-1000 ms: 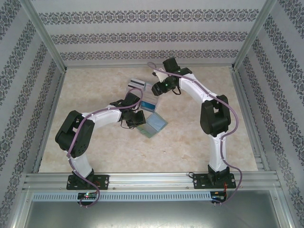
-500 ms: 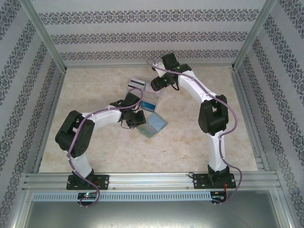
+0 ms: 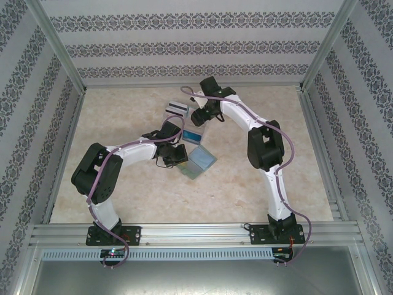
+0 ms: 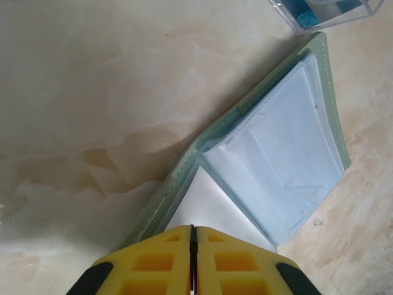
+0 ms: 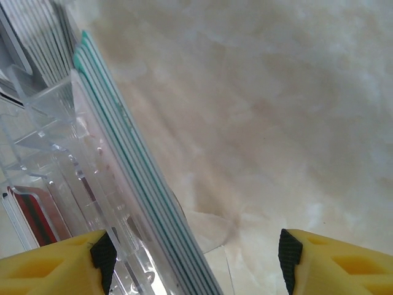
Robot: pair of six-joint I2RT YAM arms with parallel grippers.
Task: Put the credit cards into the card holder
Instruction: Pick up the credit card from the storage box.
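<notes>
The right gripper (image 5: pixel 196 252) is wide open and holds nothing. The teal cards (image 5: pixel 140 166) sit in the clear stand (image 5: pixel 58 141), between its fingers. It should close on just one card and lift straight up. The left gripper (image 4: pixel 192 249) is pinched tight on the holder (image 4: pixel 276 160), which lies open at 6 o'clock from the stand. A second ago the right gripper was more toward 3 o'clock.

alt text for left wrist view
An open sage-green card holder with pale blue pockets lies on a marbled table. The left gripper, yellow fingers shut, meets its near white flap; the corner of a clear plastic stand shows top right.
</notes>
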